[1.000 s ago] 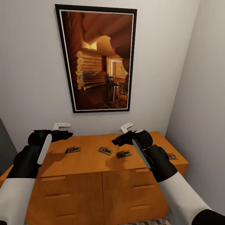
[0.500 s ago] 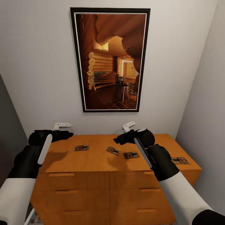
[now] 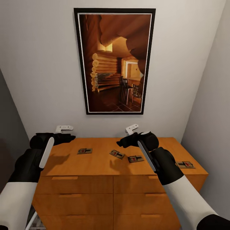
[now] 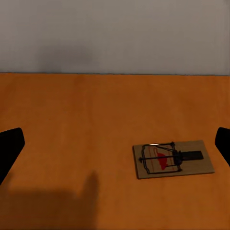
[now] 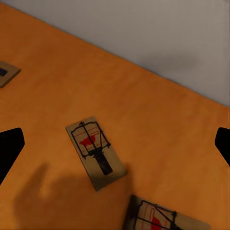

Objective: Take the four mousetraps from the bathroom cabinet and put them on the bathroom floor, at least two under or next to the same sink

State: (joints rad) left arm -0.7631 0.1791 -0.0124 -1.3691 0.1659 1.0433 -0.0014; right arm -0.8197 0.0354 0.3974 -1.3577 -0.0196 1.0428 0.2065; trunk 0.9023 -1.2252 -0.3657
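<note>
4 mousetraps, all flat on top of the cabinet (image 3: 95,166), none touching.

- Left mousetrap (image 3: 84,150): nr the back-left of the top, well apart from the others. Left wrist view: same trap (image 4: 173,158), pale wood board, dark wire, red mark, lying flat.
- Middle mousetrap (image 3: 117,154): angled, approx centre of the top. Right wrist view (image 5: 95,151): board lies diagonal, red mark at one end, dark part at the other.
- Third mousetrap (image 3: 135,158): just beside the middle one, slightly nearer the front edge.
- Far-right mousetrap (image 3: 186,164): nr the right-front corner, alone.

Cabinet: orange-brown wood, drawers shut, bar handles same wood.
</note>
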